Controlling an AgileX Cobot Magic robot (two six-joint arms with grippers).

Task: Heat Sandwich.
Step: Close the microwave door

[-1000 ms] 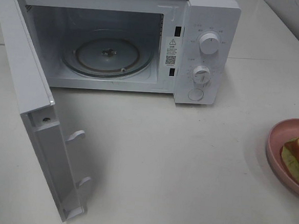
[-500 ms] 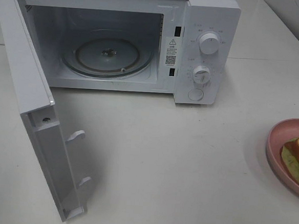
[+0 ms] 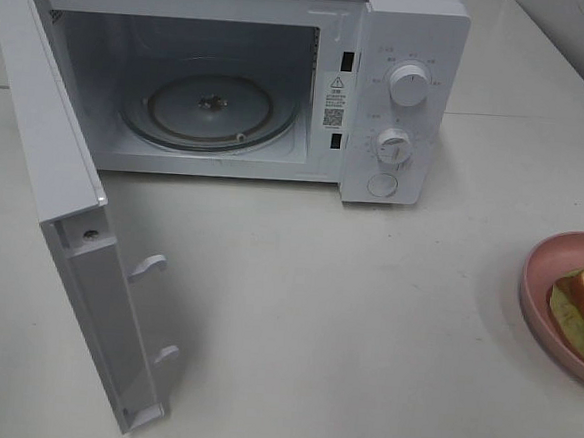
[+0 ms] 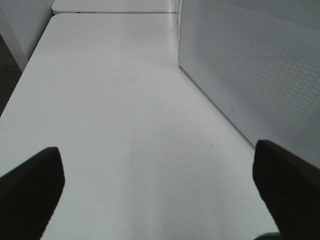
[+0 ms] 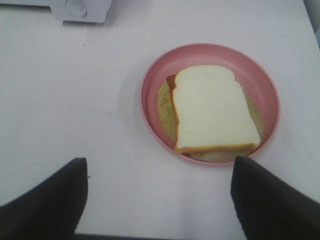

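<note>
Sandwich (image 5: 212,107): on pink plate (image 5: 155,85), table (image 3: 365,314). Microwave (image 3: 232,74): door open. Left hand (image 4: 160,192), right hand (image 5: 157,197): both wide, empty. Risk: slices may slide apart when gripped.

My white microwave (image 3: 282,78) sits at upper centre of the frame, its door (image 3: 67,213) swung open at left, glass turntable (image 3: 212,108) bare, pink plate (image 3: 549,272) at right edge.
</note>
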